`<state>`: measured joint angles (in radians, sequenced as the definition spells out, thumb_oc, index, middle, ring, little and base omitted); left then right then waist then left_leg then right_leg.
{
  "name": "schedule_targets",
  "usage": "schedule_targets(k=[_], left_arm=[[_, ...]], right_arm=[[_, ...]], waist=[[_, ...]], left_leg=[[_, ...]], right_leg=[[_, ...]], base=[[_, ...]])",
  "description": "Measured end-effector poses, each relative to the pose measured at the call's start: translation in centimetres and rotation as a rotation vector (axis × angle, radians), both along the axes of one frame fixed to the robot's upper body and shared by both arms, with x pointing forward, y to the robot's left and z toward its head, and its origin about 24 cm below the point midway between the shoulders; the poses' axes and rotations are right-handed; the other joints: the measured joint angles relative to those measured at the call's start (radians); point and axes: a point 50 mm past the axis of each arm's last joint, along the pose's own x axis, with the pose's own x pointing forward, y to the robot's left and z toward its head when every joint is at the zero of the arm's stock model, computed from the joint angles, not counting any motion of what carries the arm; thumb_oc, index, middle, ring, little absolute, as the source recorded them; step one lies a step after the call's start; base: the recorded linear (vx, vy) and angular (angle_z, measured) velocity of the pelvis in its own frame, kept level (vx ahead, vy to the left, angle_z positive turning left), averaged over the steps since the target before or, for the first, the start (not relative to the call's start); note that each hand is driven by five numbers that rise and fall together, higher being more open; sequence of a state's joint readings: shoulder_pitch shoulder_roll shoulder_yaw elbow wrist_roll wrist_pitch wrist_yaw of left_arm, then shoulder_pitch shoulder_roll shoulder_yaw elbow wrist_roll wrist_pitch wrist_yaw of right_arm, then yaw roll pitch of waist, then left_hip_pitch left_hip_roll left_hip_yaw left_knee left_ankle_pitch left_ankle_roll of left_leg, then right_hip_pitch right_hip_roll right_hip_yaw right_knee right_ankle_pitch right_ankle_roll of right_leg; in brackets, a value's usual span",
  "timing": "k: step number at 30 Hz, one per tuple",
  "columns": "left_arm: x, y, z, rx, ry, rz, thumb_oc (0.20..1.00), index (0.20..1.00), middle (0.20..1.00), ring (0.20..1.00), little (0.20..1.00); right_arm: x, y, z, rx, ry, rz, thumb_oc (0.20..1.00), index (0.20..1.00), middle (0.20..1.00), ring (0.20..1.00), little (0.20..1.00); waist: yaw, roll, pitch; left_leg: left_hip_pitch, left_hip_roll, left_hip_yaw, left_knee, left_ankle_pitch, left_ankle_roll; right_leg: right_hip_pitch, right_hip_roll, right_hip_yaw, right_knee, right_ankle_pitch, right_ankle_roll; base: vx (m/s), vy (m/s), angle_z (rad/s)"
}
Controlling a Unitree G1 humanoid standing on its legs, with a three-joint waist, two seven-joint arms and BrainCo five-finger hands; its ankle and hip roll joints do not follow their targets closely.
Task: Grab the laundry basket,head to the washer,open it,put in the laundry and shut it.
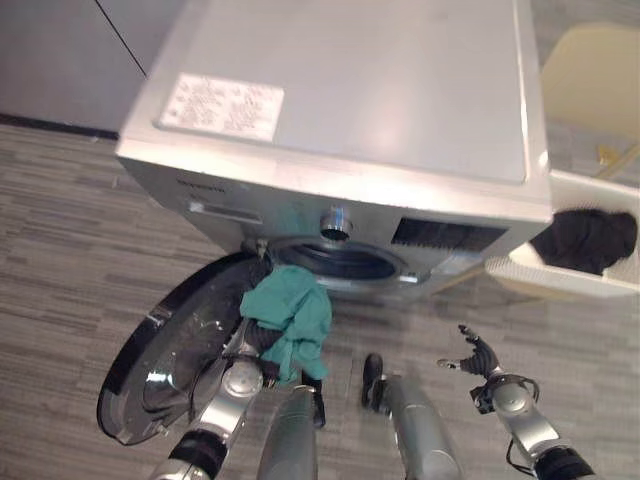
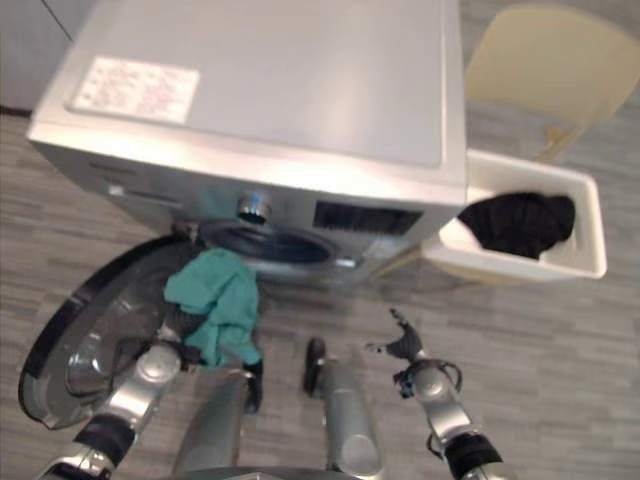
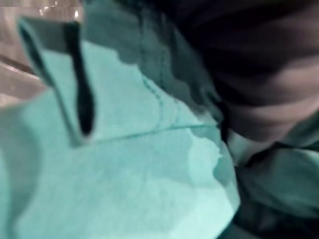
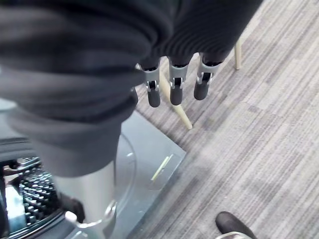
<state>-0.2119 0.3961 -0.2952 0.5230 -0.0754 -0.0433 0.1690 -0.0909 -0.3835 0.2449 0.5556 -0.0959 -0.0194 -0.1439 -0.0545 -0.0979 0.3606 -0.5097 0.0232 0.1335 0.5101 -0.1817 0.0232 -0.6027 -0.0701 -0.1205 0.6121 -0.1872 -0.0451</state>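
The silver washer stands in front of me with its round door swung open to the left. A teal cloth hangs bunched just below the drum opening, and my left hand is shut on it. In the left wrist view the teal cloth lies right against the hand's dark cover. The white laundry basket sits on a chair to the washer's right, with dark laundry in it. My right hand hovers open and empty above the floor, with relaxed fingers.
A cream chair stands under the basket, and one of its legs shows past my right hand. Grey striped flooring lies around the washer. The open door takes up the floor at lower left.
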Motion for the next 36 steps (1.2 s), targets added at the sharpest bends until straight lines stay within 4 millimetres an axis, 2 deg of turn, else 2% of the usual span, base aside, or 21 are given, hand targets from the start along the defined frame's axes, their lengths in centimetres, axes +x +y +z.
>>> schedule_targets(k=[1,3,6,7,9,10,13,16,18,19,20,21,23,25,28,33,34,36], left_arm=[[1.4,-0.1,1.5,0.008,-0.056,0.003,0.2,0.2,0.2,0.2,0.2],[3.5,-0.6,4.2,0.012,-0.158,-0.001,0.2,0.2,0.2,0.2,0.2],[5.1,-1.2,7.1,0.019,-0.266,-0.004,0.2,0.2,0.2,0.2,0.2],[6.4,-1.2,9.7,0.037,-0.357,0.004,0.2,0.2,0.2,0.2,0.2],[7.9,-0.9,12.3,0.083,-0.431,0.026,0.2,0.2,0.2,0.2,0.2],[8.6,-0.5,14.0,0.108,-0.478,0.043,0.2,0.2,0.2,0.2,0.2],[10.9,1.6,21.2,0.268,-0.633,0.104,0.2,0.2,0.2,0.2,0.2],[11.5,2.8,26.7,0.331,-0.766,0.185,0.2,0.2,0.2,0.2,0.2],[11.3,3.6,31.1,0.401,-0.868,0.237,0.222,0.222,0.222,0.222,0.222],[11.1,4.2,33.5,0.443,-0.917,0.281,0.686,0.686,0.686,0.686,0.686],[10.7,5.1,35.6,0.488,-0.949,0.333,1.0,1.0,1.0,1.0,1.0],[10.3,6.0,37.3,0.524,-0.976,0.398,1.0,1.0,1.0,1.0,1.0],[10.7,6.7,37.3,0.616,-0.908,0.413,1.0,1.0,1.0,1.0,1.0],[10.9,6.8,36.9,0.624,-0.87,0.391,1.0,1.0,1.0,1.0,1.0],[11.2,6.7,35.4,0.62,-0.82,0.339,1.0,1.0,1.0,1.0,1.0],[11.9,6.7,31.4,0.612,-0.706,0.269,1.0,1.0,1.0,1.0,1.0],[11.7,6.0,29.4,0.524,-0.713,0.23,1.0,1.0,1.0,1.0,1.0],[11.8,5.2,26.3,0.503,-0.66,0.177,1.0,1.0,1.0,1.0,1.0]], right_arm=[[1.1,0.1,0.8,-0.001,-0.034,-0.004,1.0,1.0,1.0,1.0,1.0],[2.6,0.8,2.4,0.035,-0.111,-0.002,1.0,1.0,1.0,1.0,1.0],[3.3,1.4,3.8,0.058,-0.177,0.007,1.0,1.0,1.0,1.0,1.0],[3.8,1.8,4.7,0.082,-0.227,0.005,1.0,1.0,1.0,1.0,1.0],[4.1,2.0,5.4,0.095,-0.26,0.008,1.0,1.0,1.0,1.0,1.0],[4.4,2.3,5.9,0.102,-0.286,0.016,1.0,1.0,1.0,1.0,1.0],[4.8,2.8,7.1,0.15,-0.349,0.032,1.0,1.0,1.0,1.0,1.0],[4.7,2.6,7.1,0.171,-0.355,0.022,1.0,1.0,1.0,1.0,1.0],[4.5,2.4,7.3,0.168,-0.373,0.032,1.0,1.0,1.0,1.0,1.0],[4.6,2.2,7.7,0.157,-0.393,0.046,1.0,1.0,1.0,1.0,1.0],[4.8,2.1,8.3,0.153,-0.419,0.054,1.0,1.0,1.0,1.0,1.0],[4.9,1.9,8.7,0.173,-0.434,0.046,1.0,1.0,1.0,1.0,1.0],[4.8,1.5,9.1,0.167,-0.45,0.056,1.0,1.0,1.0,1.0,1.0],[4.8,0.9,9.1,0.154,-0.45,0.044,1.0,1.0,1.0,1.0,1.0],[4.8,1.0,9.1,0.155,-0.447,0.049,1.0,1.0,1.0,1.0,1.0],[4.7,1.1,8.8,0.167,-0.433,0.056,1.0,1.0,1.0,1.0,1.0],[4.7,1.2,8.3,0.182,-0.416,0.037,1.0,1.0,1.0,1.0,1.0],[4.2,1.1,7.4,0.181,-0.383,0.03,1.0,1.0,1.0,1.0,1.0]], waist=[[0.003,0.001,0.017],[-0.021,0.014,0.08],[-0.027,0.012,0.097],[-0.029,0.012,0.102],[-0.041,0.009,0.106],[-0.054,0.008,0.111],[-0.091,0.009,0.111],[-0.095,0.01,0.11],[-0.121,0.019,0.105],[-0.129,0.021,0.104],[-0.129,0.023,0.105],[-0.135,0.026,0.102],[-0.139,0.035,0.1],[-0.133,0.035,0.1],[-0.128,0.036,0.1],[-0.104,0.036,0.1],[-0.104,0.047,0.095],[-0.087,0.064,0.062]], left_leg=[[-0.083,0.018,0.017,0.081,-0.023,0.007],[-0.19,0.039,0.025,0.232,-0.064,0.014],[-0.314,0.077,0.048,0.383,-0.12,0.022],[-0.418,0.101,0.051,0.474,-0.148,0.026],[-0.494,0.121,0.046,0.557,-0.17,0.028],[-0.528,0.131,0.043,0.584,-0.175,0.026],[-0.625,0.155,0.043,0.611,-0.173,0.03],[-0.663,0.178,0.036,0.62,-0.172,0.031],[-0.698,0.174,0.02,0.641,-0.176,0.024],[-0.728,0.179,0.013,0.646,-0.174,0.027],[-0.755,0.187,0.009,0.652,-0.172,0.032],[-0.783,0.201,-0.006,0.668,-0.173,0.03],[-0.804,0.205,-0.008,0.698,-0.184,0.026],[-0.81,0.206,-0.008,0.721,-0.202,0.021],[-0.803,0.205,-0.011,0.73,-0.217,0.012],[-0.753,0.177,-0.018,0.697,-0.214,0.003],[-0.731,0.161,-0.029,0.676,-0.212,-0.001],[-0.719,0.155,-0.031,0.651,-0.207,-0.007]], right_leg=[[-0.081,0.004,0.015,0.056,0.0,0.0],[-0.177,0.005,0.028,0.168,-0.008,-0.005],[-0.307,0.021,0.051,0.282,-0.034,-0.01],[-0.41,0.029,0.056,0.358,-0.039,-0.018],[-0.484,0.043,0.06,0.426,-0.049,-0.021],[-0.519,0.044,0.056,0.443,-0.051,-0.022],[-0.614,0.053,0.047,0.452,-0.045,-0.013],[-0.651,0.063,0.035,0.461,-0.049,-0.003],[-0.683,0.073,0.031,0.46,-0.048,-0.003],[-0.712,0.086,0.031,0.458,-0.045,0.002],[-0.734,0.093,0.026,0.457,-0.044,0.003],[-0.757,0.098,0.006,0.451,-0.037,0.012],[-0.779,0.102,0.007,0.48,-0.034,0.005],[-0.79,0.1,0.009,0.504,-0.031,0.0],[-0.787,0.097,0.007,0.522,-0.039,-0.025],[-0.738,0.073,-0.002,0.519,-0.049,-0.063],[-0.71,0.057,-0.012,0.507,-0.055,-0.072],[-0.696,0.053,-0.013,0.488,-0.059,-0.076]], base=[[-0.16,0.049,-0.43],[-0.13,0.018,-0.34],[-0.13,0.003,-0.37],[-0.09,-0.013,-0.34],[-0.05,0.004,-0.19],[-0.07,0.005,-0.23],[-0.03,-0.007,-0.2],[-0.01,-0.003,-0.21],[0.0,0.006,-0.15],[0.0,0.007,-0.35],[0.02,-0.017,-0.64],[0.02,-0.018,-0.5],[0.03,-0.039,-0.21],[0.03,-0.035,-0.03],[0.02,-0.03,0.07],[0.03,-0.068,0.19],[-0.01,-0.025,0.37],[-0.01,-0.03,0.25]])
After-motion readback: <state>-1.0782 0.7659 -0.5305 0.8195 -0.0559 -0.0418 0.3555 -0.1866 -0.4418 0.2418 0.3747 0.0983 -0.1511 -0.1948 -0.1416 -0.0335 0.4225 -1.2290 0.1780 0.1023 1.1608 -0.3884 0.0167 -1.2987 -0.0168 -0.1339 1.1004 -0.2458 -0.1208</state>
